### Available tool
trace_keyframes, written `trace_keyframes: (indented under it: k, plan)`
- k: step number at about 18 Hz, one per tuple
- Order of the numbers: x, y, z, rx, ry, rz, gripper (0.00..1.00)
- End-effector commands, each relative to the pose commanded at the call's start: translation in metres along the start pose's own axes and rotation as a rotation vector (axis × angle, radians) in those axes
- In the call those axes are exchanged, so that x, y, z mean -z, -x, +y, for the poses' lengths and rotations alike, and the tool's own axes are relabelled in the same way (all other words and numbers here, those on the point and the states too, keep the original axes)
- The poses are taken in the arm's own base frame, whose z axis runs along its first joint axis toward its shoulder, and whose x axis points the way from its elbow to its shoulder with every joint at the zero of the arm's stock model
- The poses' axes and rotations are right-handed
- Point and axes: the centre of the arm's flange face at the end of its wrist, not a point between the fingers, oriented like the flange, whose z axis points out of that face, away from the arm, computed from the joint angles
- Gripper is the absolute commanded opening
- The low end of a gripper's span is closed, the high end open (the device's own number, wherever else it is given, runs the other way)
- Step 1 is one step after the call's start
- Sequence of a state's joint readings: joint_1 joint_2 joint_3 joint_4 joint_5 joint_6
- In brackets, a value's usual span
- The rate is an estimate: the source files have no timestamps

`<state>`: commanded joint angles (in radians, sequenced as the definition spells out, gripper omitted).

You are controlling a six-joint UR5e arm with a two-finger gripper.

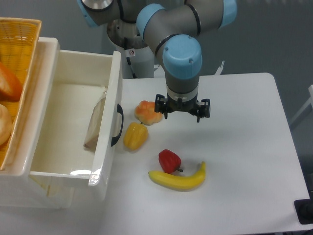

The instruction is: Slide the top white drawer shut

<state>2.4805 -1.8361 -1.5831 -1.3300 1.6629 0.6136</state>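
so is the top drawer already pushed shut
No, the top white drawer is pulled out, its inside showing, and the gripper hangs apart from it.

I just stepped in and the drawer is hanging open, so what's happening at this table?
The robot arm's hand hangs open and empty above the white table, to the right of the large glossy white plastic drawer. That drawer is pulled out, and its curved black handle is untouched. A yellow pepper, an orange pastry-like item, a red pepper and a banana lie on the table.
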Motion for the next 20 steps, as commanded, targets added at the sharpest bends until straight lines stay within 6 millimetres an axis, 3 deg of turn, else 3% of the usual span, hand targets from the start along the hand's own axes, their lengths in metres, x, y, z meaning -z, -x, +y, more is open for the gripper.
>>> trace_keyframes:
  k: [10,20]
  plan:
    - [-0.046,-0.020,-0.028,-0.014,0.013,0.122,1.00]
    - [-0.071,-0.036,-0.044,0.041,-0.025,0.281,1.00]
